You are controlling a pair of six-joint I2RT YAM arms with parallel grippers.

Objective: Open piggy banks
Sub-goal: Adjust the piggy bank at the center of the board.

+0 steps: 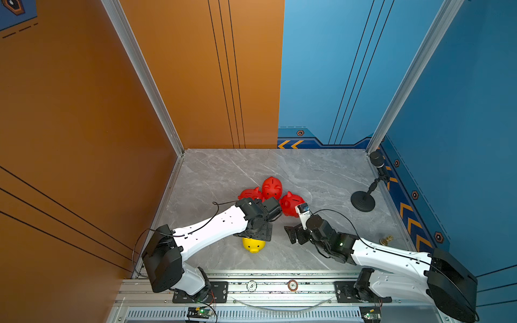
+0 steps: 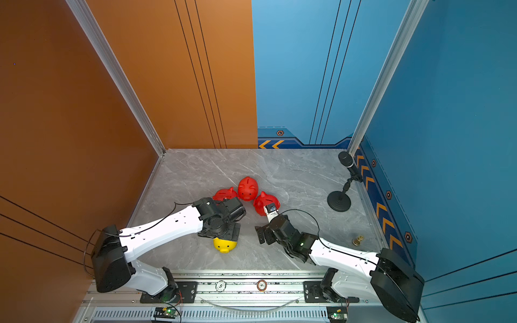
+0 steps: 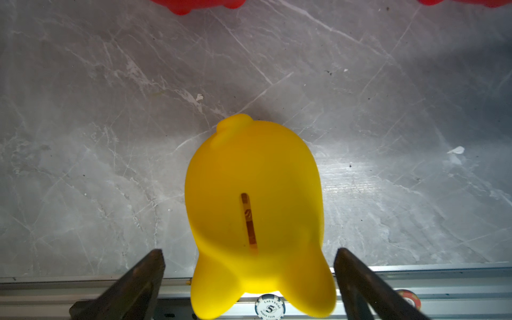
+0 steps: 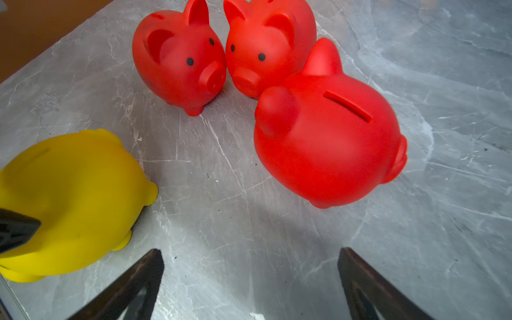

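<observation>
The left claw [image 3: 249, 251] hangs wide open over the yellow piggy bank [image 3: 253, 180] near the front edge of the marble table [image 3: 83, 138], likely to grab it, while the right claw [image 4: 249, 250], also open and empty, faces the red piggy banks [image 4: 327, 144] huddled mid-table.

The yellow plastic piggy bank [image 3: 253, 194] and three red plastic piggy banks [image 4: 327, 144] look smooth, softly glossy; the grey marble-look surface [image 3: 110, 110] polished, faintly scratched.
</observation>
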